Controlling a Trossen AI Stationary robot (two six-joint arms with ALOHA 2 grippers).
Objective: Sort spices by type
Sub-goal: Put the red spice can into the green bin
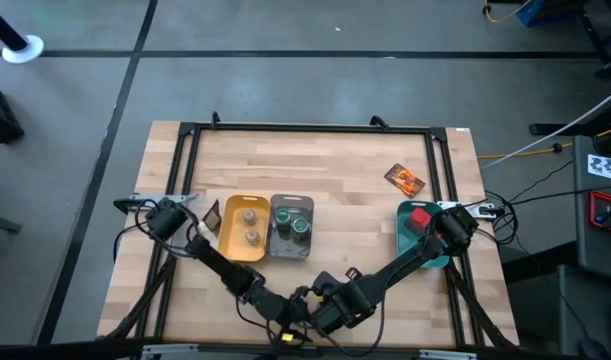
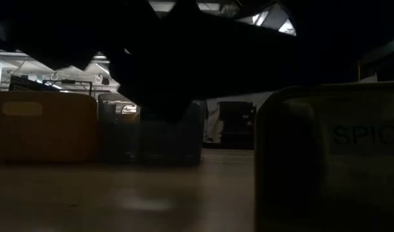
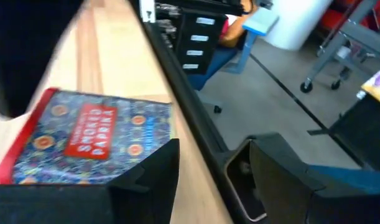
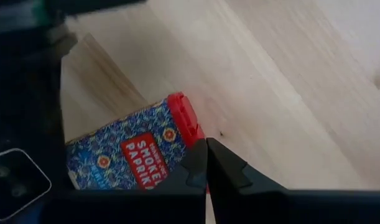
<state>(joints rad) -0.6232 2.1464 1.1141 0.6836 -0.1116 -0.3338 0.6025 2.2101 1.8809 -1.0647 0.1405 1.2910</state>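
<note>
High view: we look straight down on whole surface (image 1: pixel 335 180), both arms in frame. Low view: we sit at surface level, facing room, yellow tray (image 2: pixel 42 125) and grey tray (image 2: pixel 151 135) close ahead; both trays also seen from above. Left wrist view: close over paprika box (image 3: pixel 84 134) at surface edge. Right wrist view: close over same paprika box (image 4: pixel 130 152).

Yellow tray (image 1: pixel 232 245) (beside grey tray (image 1: pixel 282 246))

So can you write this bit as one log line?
left tool: beside yellow tray, over paprika box | right tool: shut, over paprika box | packet: unsorted
</note>
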